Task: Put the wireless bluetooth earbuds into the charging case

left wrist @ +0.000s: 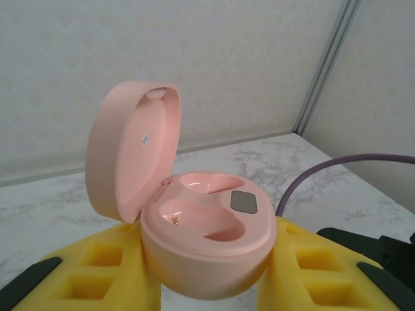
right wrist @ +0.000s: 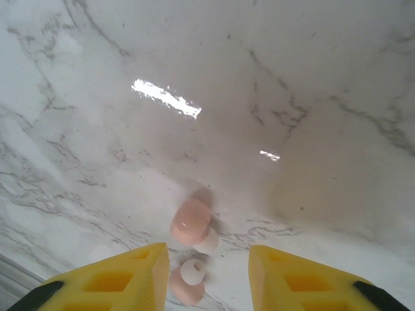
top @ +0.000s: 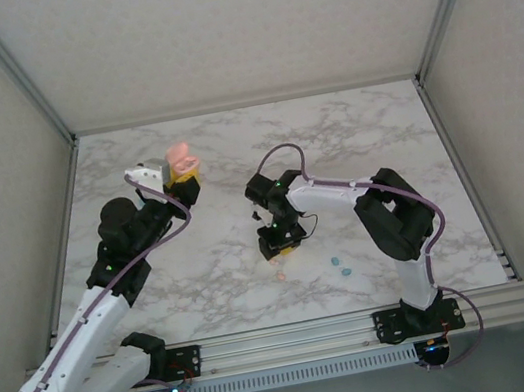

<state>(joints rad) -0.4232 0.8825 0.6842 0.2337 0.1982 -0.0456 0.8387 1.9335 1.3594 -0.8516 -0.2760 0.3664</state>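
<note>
Two pink earbuds (right wrist: 190, 221) lie on the marble table (top: 209, 297), a little toward the near edge from its middle. They sit close together, each with a pale rounded tip turned toward the other, though I cannot make out whether they quite touch. The right gripper (right wrist: 206, 254) points down at them from just above. Its yellow fingers (right wrist: 123, 278) stand apart with a modest gap and grip nothing. One earbud lies in that gap, close to one finger, and the other rests just beyond the fingertips. A pair of teal earbuds (top: 339, 266) lies side by side a short way to the right of the pink pair, nearer the near edge and not far from the right arm's base. Over on the left side of the table, toward the far edge, the left gripper (top: 181, 182) is raised off the surface. It pinches the pink charging case (left wrist: 207, 253) by its lower half between its own yellow fingers. The case is held upright, its lid (left wrist: 130, 149) swung open and standing up on the hinge at one side. Two hollow wells show inside, with a small grey patch (left wrist: 243, 202) on the inner face beside them. A purple cable (left wrist: 324, 172) curves past on the right of the case.
</note>
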